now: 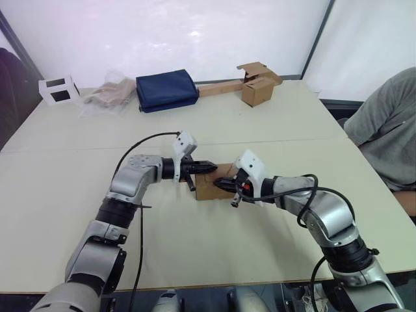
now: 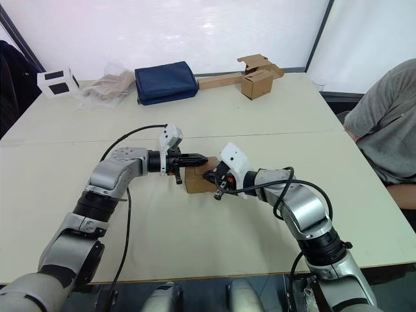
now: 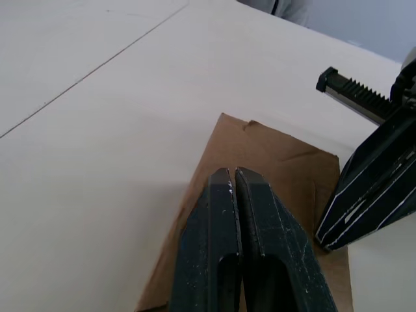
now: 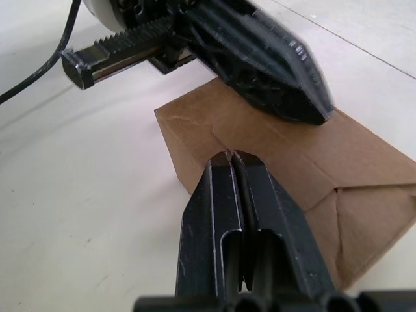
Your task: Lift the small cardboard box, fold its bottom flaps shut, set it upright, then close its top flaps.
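The small cardboard box (image 1: 209,184) sits between both end effectors, left (image 1: 212,168) and right (image 1: 220,182).

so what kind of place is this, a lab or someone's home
Most likely a lab or test room, not a home: a big plain table set against white partition panels, loose props along its far edge such as a second box and a blue bag, and a person sitting alongside.

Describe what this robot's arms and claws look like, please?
Both arms are silver-grey metal shells joined by black ribbed segments, with a loose black cable looping along each. Each wrist carries a white housing. The left claw and right claw each have two black tapered fingers, scuffed, on a toothed black rail.
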Controlling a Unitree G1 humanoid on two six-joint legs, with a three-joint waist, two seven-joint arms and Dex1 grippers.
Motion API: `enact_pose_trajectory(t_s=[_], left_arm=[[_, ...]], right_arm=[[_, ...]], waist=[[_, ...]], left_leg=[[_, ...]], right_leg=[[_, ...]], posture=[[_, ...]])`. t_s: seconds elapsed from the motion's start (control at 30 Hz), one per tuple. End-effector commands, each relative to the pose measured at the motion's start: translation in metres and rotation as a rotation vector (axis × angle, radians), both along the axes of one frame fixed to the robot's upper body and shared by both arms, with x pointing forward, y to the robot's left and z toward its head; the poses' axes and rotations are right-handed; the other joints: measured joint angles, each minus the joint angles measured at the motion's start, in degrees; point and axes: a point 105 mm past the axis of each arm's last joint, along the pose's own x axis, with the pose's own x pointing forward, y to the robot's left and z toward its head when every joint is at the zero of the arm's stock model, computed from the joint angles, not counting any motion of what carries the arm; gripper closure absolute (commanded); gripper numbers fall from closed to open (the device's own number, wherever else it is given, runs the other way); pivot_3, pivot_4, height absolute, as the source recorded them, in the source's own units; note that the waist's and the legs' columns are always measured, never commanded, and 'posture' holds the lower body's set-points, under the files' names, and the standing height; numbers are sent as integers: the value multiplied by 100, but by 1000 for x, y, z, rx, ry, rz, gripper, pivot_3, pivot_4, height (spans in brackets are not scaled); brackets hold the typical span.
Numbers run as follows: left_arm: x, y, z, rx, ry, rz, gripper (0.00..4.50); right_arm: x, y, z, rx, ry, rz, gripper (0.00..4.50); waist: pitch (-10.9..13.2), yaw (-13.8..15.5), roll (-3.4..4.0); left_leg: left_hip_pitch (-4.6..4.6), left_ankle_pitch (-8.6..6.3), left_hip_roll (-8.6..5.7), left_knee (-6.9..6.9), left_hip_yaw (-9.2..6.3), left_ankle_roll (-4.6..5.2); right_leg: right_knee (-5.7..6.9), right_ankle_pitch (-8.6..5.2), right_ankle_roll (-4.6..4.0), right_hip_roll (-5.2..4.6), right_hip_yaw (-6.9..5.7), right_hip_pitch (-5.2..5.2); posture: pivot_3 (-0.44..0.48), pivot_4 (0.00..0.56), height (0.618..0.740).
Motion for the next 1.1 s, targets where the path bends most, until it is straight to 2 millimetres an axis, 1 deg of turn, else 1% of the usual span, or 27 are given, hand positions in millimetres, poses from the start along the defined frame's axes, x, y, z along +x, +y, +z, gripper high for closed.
enact_pose_trajectory(t_s=[0.03, 0.1, 0.27, 0.47, 0.53, 0.57, 0.7, 0.83, 0.93, 1.0, 1.1], left_arm=[[2, -1, 24, -82, -31, 4, 4406], [2, 0, 28, -102, -26, 7, 4406], [-2, 0, 21, -73, -25, -3, 4406], [-6, 1, 16, -54, -20, -8, 4406], [-6, 2, 16, -53, -19, -8, 4406], [-7, 2, 14, -39, -21, -8, 4406], [-6, 6, -6, 73, -44, 5, 4406], [-8, 8, -11, 70, -29, 4, 4406], [-9, 10, -15, 91, -27, 7, 4406], [-11, 11, -17, 95, -24, 4, 4406], [-12, 13, -15, 95, -25, 2, 4406]], right_arm=[[2, 1, 2, -10, -12, 8, 4500], [3, 1, 1, -13, -11, 10, 4500], [7, 1, 3, -12, -23, 6, 4500], [22, -1, 6, -5, -47, -46, 4500], [24, -1, 6, -2, -48, -48, 4500], [24, 0, 6, -3, -49, -45, 4500], [20, 2, 6, -15, -52, -15, 4500], [7, -1, 17, 9, -59, 33, 4500], [0, -3, 33, 69, -70, 50, 4500], [-2, -5, 45, 120, -86, 44, 4500], [3, -7, 60, 191, -98, 8, 4500]], waist=[[0, -2, 0], [0, 0, 0], [0, -5, 0], [0, 0, 0], [0, -2, 0], [0, -1, 0], [0, -6, 0], [0, 11, 0], [0, 14, 0], [0, 14, 0], [0, 15, 0]], left_leg=[[0, 0, 0, 0, 0, 0], [0, 0, 0, 1, 0, 0], [0, 0, 0, 0, 0, 0], [0, 0, 0, 1, 0, 0], [0, 0, 0, 1, 0, 0], [0, 0, 0, 1, 0, 0], [1, 0, 0, 0, 0, 0], [1, 0, 0, 0, 0, 0], [0, 0, 0, 0, 0, 0], [1, 0, 0, 0, 0, 0], [1, 0, 0, 0, 0, 0]], right_leg=[[0, 0, 0, 0, 0, 0], [0, 0, 0, 0, 0, 0], [0, 0, 0, 0, 0, 0], [1, 0, 0, -1, 0, 0], [1, 0, 0, -1, 0, 0], [1, 0, 0, -1, 0, 0], [0, 0, 0, 0, 0, 0], [0, 0, 0, -1, 0, 1], [-1, 0, 0, -1, 0, 1], [-1, 0, 0, -1, 0, 1], [0, 0, 0, 0, 0, 1]], posture=[[0, 150, 740], [0, 150, 740], [0, 150, 740], [0, 150, 740], [0, 150, 740], [0, 150, 740], [0, 150, 740], [0, 150, 740], [0, 150, 740], [0, 150, 740], [0, 150, 740]])
